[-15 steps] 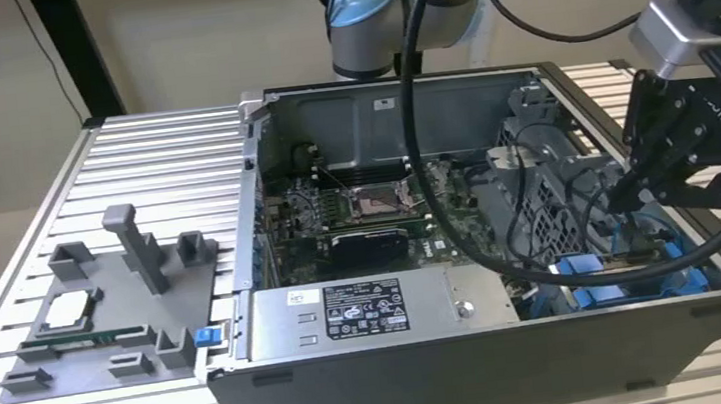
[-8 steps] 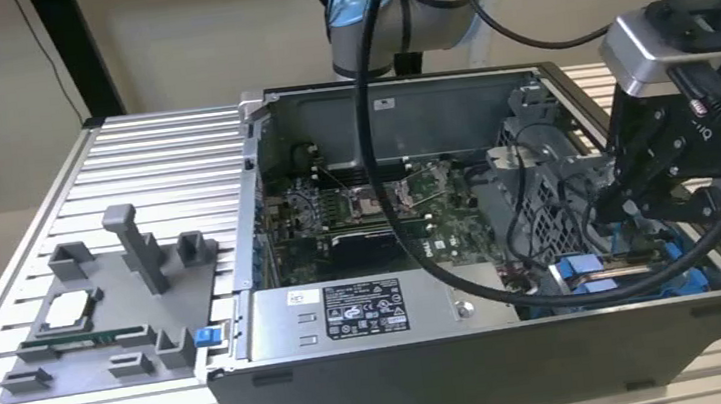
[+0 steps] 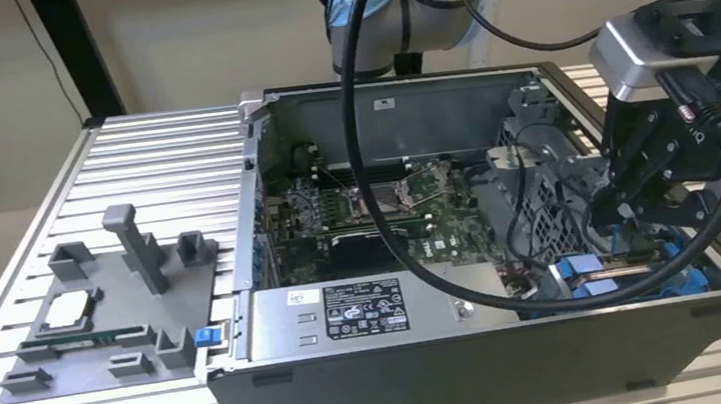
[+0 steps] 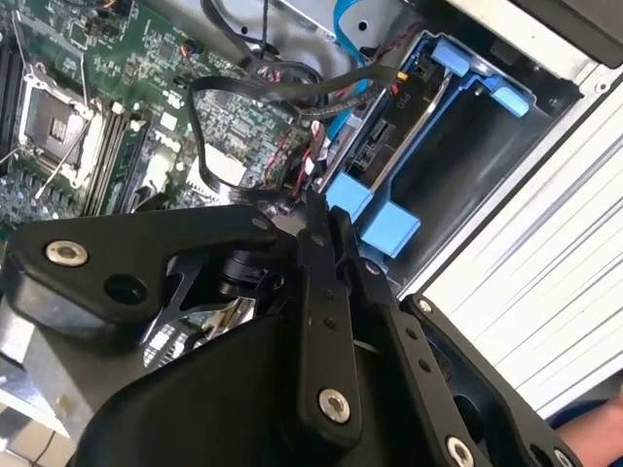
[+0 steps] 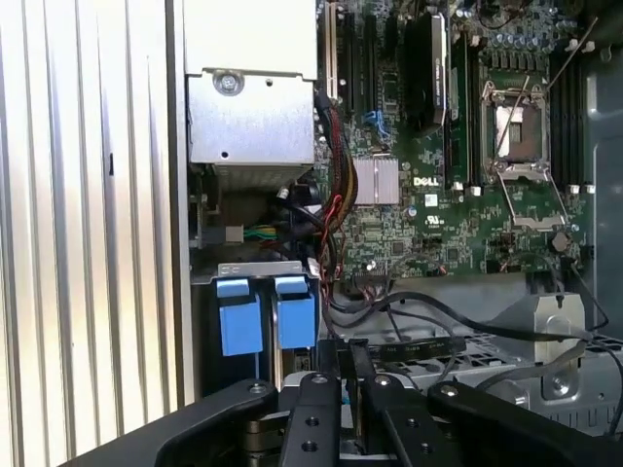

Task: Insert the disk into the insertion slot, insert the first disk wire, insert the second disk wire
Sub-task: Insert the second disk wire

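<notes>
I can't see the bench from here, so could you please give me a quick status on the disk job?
End effector shut, down inside the case by the blue tabs. Disk lies in the insertion slot. Black cables loop close beside it.

You see in the exterior view an even, soft indoor light with no hard shadows; the ribbed table (image 3: 103, 169) is bright and pale, while the inside of the open computer case (image 3: 511, 347) is darker, and the arm's black parts at the exterior view's right lose almost all detail. In both wrist views the gripper (image 4: 321, 233) is very close to the camera, so its black links look soft and dark, but the motherboard (image 5: 467, 195) behind is sharp. In the second wrist view the pale slats look almost washed out.
</notes>
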`<action>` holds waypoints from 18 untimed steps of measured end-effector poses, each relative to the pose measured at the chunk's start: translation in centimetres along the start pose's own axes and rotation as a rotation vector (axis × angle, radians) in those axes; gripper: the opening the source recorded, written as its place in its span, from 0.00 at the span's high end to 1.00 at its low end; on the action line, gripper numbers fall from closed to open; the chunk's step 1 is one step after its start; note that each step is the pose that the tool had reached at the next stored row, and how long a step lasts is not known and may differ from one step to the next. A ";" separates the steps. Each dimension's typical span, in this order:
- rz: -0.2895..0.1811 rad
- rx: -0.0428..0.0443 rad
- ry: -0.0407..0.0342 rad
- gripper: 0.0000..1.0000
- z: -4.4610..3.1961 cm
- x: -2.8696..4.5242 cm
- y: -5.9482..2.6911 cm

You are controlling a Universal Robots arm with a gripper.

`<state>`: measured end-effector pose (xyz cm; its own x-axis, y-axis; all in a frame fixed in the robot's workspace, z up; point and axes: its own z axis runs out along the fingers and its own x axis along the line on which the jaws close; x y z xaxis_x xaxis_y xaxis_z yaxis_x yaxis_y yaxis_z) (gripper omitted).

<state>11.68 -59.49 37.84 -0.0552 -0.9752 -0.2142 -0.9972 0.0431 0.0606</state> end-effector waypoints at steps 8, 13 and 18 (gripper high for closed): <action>0.000 0.0011 0.0000 1.00 0.00 0.00 0.01; -0.006 0.0258 -0.0013 1.00 0.06 0.02 0.09; -0.009 0.0405 -0.0017 1.00 0.10 0.03 0.12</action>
<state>11.55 -59.49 37.75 -0.0462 -0.9752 -0.2163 -0.9989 0.0431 0.0191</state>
